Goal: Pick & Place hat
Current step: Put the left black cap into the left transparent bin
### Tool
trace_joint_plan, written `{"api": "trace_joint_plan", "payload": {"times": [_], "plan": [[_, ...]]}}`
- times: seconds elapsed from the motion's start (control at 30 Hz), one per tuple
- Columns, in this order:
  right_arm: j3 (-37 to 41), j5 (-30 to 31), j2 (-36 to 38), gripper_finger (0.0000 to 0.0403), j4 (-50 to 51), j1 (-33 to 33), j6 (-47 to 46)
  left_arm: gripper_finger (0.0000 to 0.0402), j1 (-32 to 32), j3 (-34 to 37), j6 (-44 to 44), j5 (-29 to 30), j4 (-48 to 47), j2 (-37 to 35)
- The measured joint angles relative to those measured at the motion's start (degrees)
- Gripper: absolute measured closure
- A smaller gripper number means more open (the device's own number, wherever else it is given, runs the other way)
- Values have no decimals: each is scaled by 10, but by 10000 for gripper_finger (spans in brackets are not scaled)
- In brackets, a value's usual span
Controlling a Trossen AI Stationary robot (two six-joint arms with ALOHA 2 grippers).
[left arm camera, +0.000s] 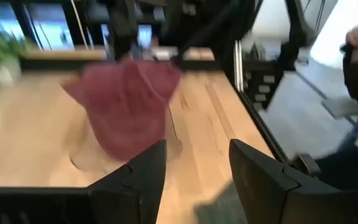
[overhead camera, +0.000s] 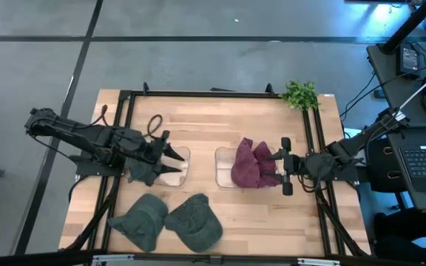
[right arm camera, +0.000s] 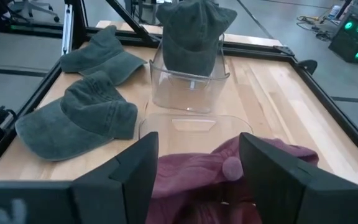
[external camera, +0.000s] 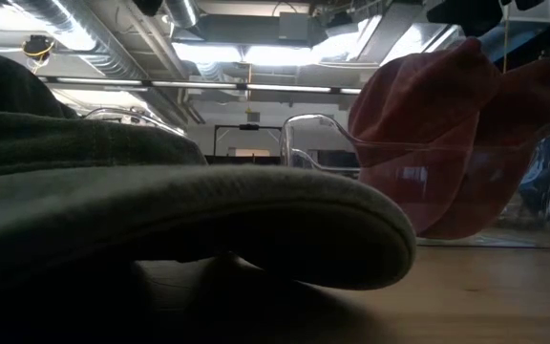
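Left gripper (overhead camera: 174,157) open over the left clear bin (overhead camera: 170,167), green hat (right arm camera: 191,34) perched on its rim. Right gripper (overhead camera: 285,166) open beside the maroon hat (overhead camera: 251,164). Risk: the perched hat slips off.

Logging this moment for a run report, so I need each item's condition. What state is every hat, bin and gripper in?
maroon hat: in the right clear bin, crumpled, sticking above the rim.
dark green hat: in the left clear bin, poking out.
two green caps: flat on the table, side by side, outside the bins.
left gripper: open, empty.
right gripper: open, empty, at the maroon hat.
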State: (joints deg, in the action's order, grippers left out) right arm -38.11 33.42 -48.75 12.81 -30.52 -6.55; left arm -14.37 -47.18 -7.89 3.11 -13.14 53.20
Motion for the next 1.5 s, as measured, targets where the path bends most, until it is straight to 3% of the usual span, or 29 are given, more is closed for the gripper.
{"api": "trace_joint_plan", "payload": {"times": [0.17, 0.37, 0.6, 0.7, 0.9, 1.17, 1.5], "plan": [[0, 0, 0, 182, 4, 0, 10, 231, -45, -73, -133, -23, -125, 74], [0, 0, -1, 182, 28, 0, 8, 231, -125, -148, -392, -70, -263, 171], [0, 0, -18, 182, 38, 0, 26, 231, -229, -159, -751, -120, -379, 249], [0, 0, -22, 182, 38, 0, 46, 231, -260, -159, -855, -118, -416, 269], [0, 0, -23, 182, 38, 0, 27, 231, -305, -159, -927, -117, -441, 291], [0, 0, -23, 182, 40, 0, -11, 231, -343, -159, -938, -84, -440, 314], [0, 0, -23, 182, 40, 0, -21, 231, -383, -159, -1044, -131, -439, 354]]}}
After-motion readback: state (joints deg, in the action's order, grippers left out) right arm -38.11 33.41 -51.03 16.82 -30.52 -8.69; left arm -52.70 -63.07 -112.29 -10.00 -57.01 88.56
